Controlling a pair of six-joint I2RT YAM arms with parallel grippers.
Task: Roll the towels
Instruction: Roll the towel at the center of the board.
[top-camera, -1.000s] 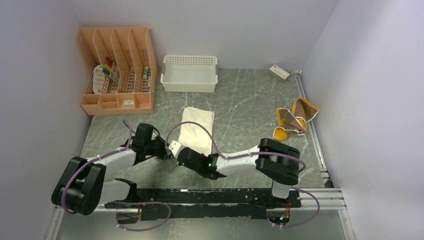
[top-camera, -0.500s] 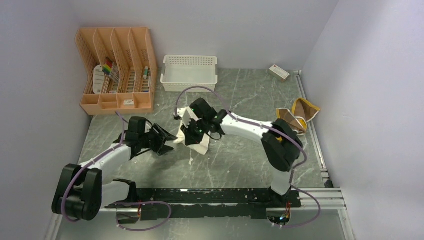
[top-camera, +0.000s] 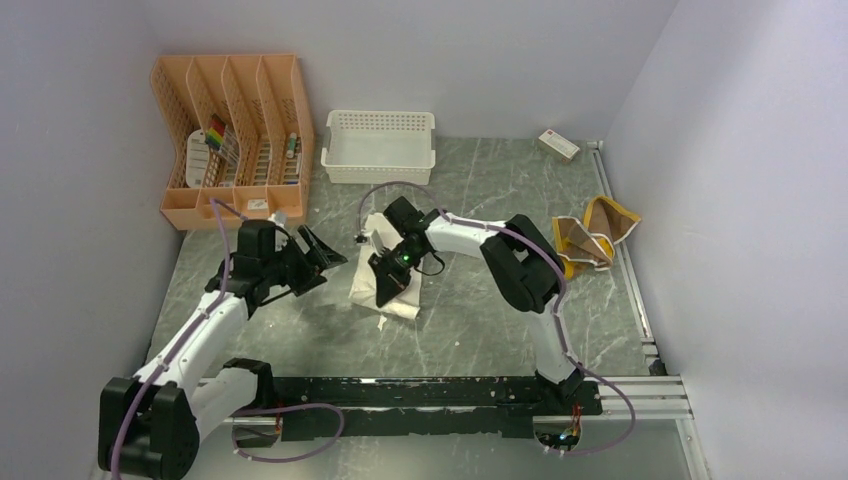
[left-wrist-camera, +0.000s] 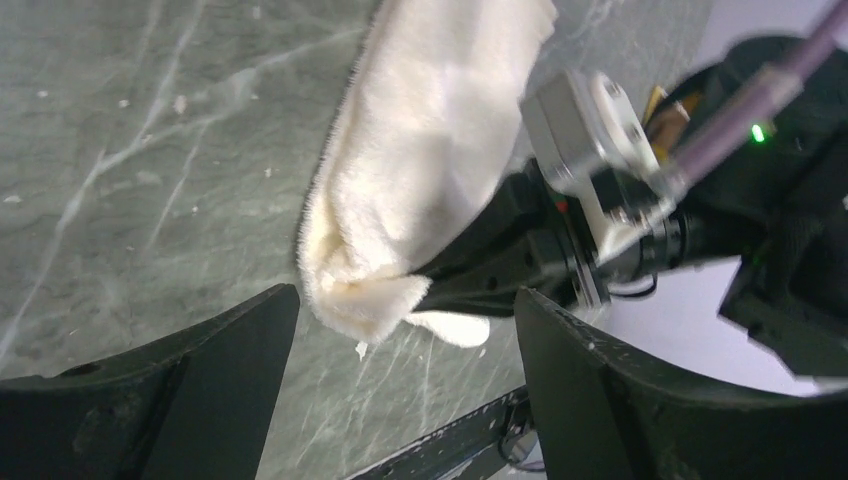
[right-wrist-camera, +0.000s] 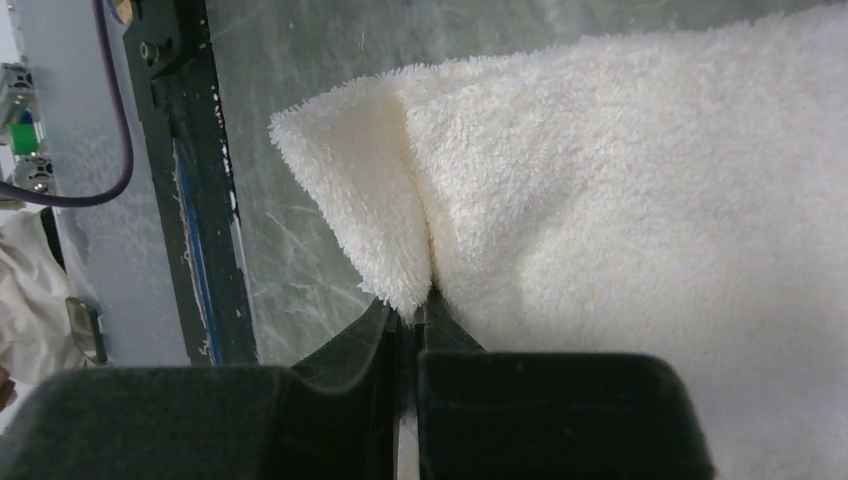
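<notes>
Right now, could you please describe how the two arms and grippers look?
The left arm and right arm have white links, black joints and a purple cable. The left gripper and right gripper have black wedge-shaped fingers; a green light glows on the right wrist.

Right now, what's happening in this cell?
The right gripper is shut on a folded corner of the white towel, mid-table, with the cloth bunched into a loose fold rather than a tidy roll. The left gripper is open beside it, holding nothing. The brown and yellow fabric item lies crumpled by the right wall, untouched.
</notes>
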